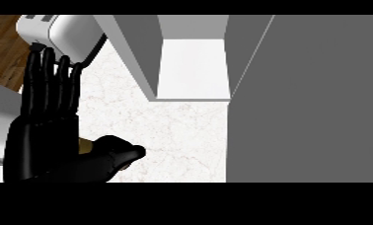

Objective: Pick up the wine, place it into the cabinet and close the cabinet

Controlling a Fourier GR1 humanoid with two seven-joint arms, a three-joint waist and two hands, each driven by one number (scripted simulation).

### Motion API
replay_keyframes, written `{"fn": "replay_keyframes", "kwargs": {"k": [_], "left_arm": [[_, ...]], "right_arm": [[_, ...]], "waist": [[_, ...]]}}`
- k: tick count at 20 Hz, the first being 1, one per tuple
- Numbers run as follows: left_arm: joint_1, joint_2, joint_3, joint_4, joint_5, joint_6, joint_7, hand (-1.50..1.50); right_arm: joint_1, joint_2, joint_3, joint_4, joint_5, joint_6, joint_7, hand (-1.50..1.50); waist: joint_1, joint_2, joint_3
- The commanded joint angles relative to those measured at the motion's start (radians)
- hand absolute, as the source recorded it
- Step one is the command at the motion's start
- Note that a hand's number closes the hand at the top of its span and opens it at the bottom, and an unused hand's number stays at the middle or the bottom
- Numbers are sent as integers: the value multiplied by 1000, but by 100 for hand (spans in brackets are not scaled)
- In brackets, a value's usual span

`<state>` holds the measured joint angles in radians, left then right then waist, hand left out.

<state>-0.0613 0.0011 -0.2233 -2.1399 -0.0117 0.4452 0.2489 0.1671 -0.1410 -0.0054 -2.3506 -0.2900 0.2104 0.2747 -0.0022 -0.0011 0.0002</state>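
My left hand (44,140) fills the lower left, its fingers (51,78) straight and pointing up the view, and its thumb (120,156) stretched to the right. A small tan-gold bit (86,145) shows between palm and thumb. It may be part of the wine, but the hand hides the rest. The cabinet (138,51) stands open at the top middle, with a bare white shelf (193,66) inside. Its grey door (306,100) is swung out and covers the right side. My right hand is out of sight.
A white toaster (62,31) sits at the top left on the counter, with a black base along its lower edge. The white marble counter (175,135) spreads between the hand and the door. Wooden floor (11,61) shows past its left edge.
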Motion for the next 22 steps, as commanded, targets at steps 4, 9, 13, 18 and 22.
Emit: {"fn": "replay_keyframes", "kwargs": {"k": [4,9,13,18,22], "left_arm": [[-29,-1,-31,-4,-53,59,54,-150],[16,20,-28,-94,-68,32,109,-150],[134,-1,-66,-24,-40,29,-54,-150],[189,10,-94,-125,-101,54,49,-150],[210,35,2,-98,-28,14,-6,-150]], "right_arm": [[13,10,-17,-59,-25,23,63,-150],[0,29,7,-59,37,17,69,-150],[-88,36,-2,-8,12,-10,97,-150],[-90,-9,-89,-83,-90,-12,197,-150],[-17,38,-30,-83,-30,23,117,-150]], "waist": [[-1,0,0],[1,0,0],[4,1,-1],[3,0,0],[1,0,0]]}}
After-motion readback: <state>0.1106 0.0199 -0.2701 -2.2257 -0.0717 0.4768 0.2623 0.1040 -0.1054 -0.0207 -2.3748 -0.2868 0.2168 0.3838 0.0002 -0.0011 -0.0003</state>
